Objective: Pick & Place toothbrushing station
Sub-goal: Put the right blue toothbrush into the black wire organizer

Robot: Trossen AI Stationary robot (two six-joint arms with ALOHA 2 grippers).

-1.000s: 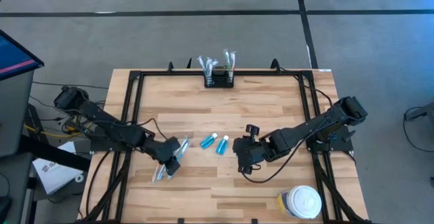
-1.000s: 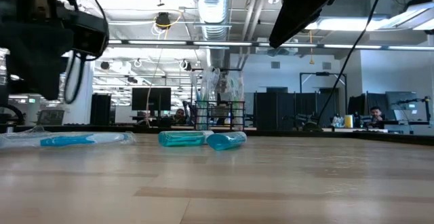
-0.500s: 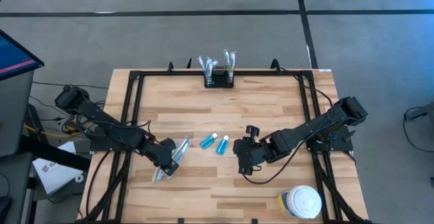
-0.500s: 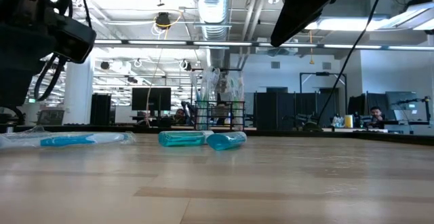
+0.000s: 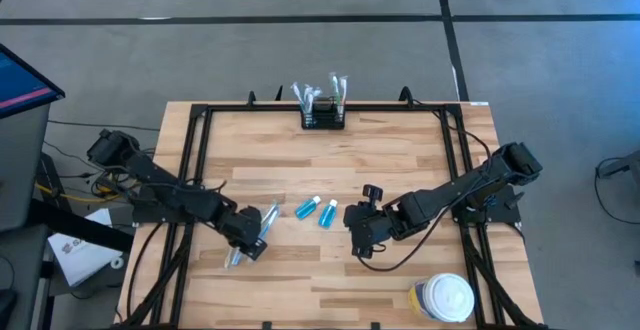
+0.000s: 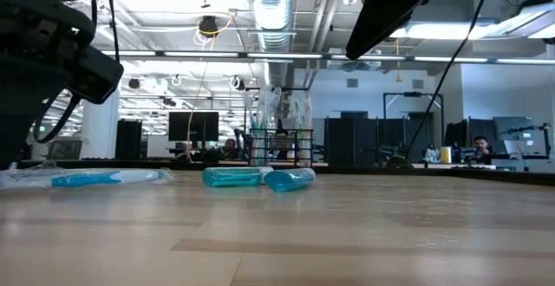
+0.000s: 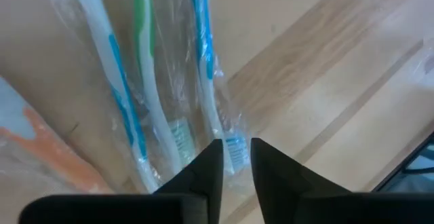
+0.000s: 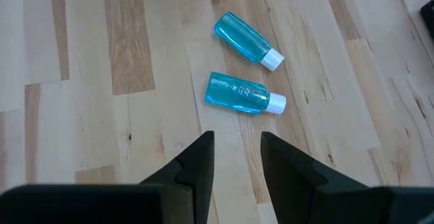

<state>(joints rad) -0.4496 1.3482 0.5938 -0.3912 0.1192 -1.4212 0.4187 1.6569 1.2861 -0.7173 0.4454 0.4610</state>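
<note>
Our left end effector (image 7: 235, 157) hangs over the wrapped brushes (image 7: 156, 95), fingers slightly apart, holding nothing; the right end effector (image 8: 236, 157), apart, waits near two bottles (image 8: 244, 68); the station (image 5: 323, 116) sits mid far edge of the counter (image 5: 400, 160); slippery wrap could slide from a shallow pinch.

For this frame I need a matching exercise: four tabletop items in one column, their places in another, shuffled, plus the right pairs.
Items:
1. small black open-topped holder
2. two blue liquid bottles with white caps
3. clear-wrapped toothbrushes
4. round white-lidded jar

Places:
A. near right corner of the table
B. at the left gripper
C. middle of the far edge
D. table centre, beside the right gripper

Pairs: 1-C, 2-D, 3-B, 4-A
</note>
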